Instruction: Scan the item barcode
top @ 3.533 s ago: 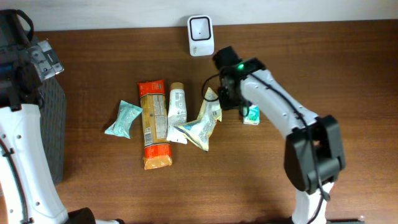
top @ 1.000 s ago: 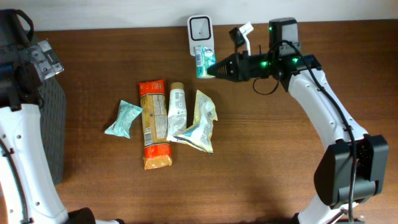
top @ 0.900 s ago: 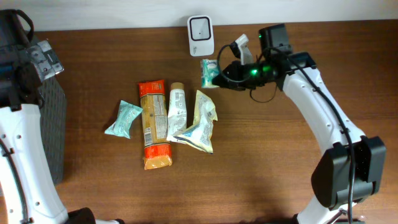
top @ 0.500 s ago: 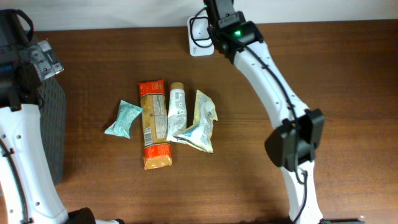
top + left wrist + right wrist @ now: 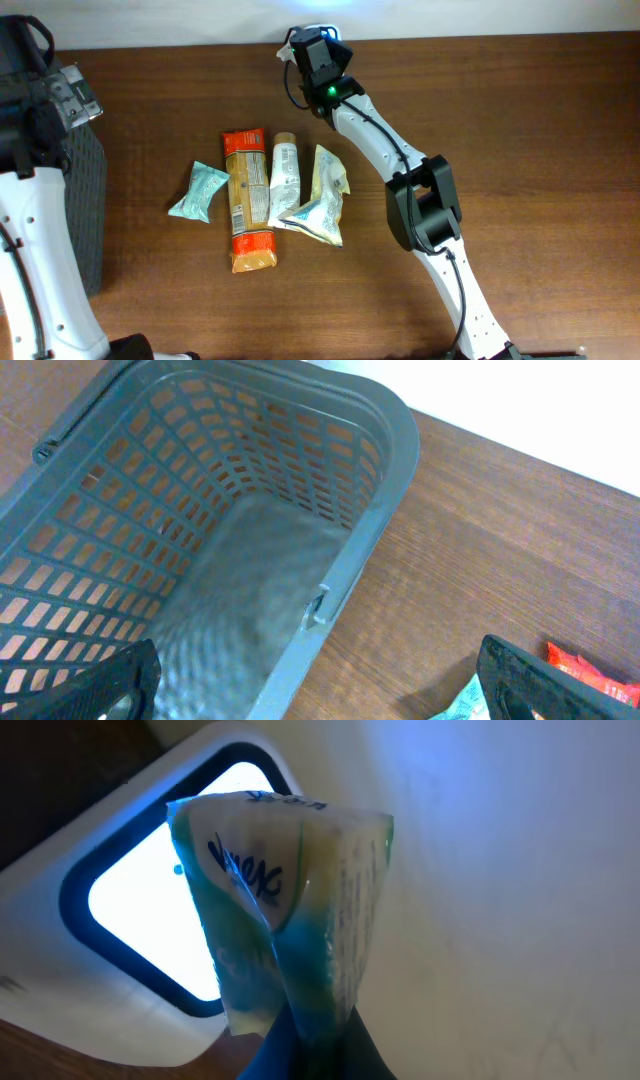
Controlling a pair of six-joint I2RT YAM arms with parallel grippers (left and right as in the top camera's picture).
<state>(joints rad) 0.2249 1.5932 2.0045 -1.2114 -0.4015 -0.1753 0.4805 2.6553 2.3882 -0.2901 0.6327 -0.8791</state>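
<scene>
My right gripper (image 5: 310, 1032) is shut on a teal-and-white tissue pack (image 5: 290, 910), pinching its lower end. The pack stands right in front of the white scanner (image 5: 90, 980), whose window (image 5: 150, 900) glows bright with a blue rim. In the overhead view the right gripper (image 5: 305, 45) reaches to the table's far edge and covers the scanner and the pack. My left gripper (image 5: 320, 698) hangs open and holds nothing, over the rim of the grey basket (image 5: 200, 510).
A teal packet (image 5: 198, 190), an orange packet (image 5: 245, 200), a white tube (image 5: 285, 172) and one pale pouch (image 5: 322, 198) lie in a row mid-table. The basket (image 5: 88, 200) stands at the left edge. The pale wall is just behind the scanner.
The right arm has swung the pack from the scanner's right side to directly in front of its window. The left arm and the packets on the table have not moved.
</scene>
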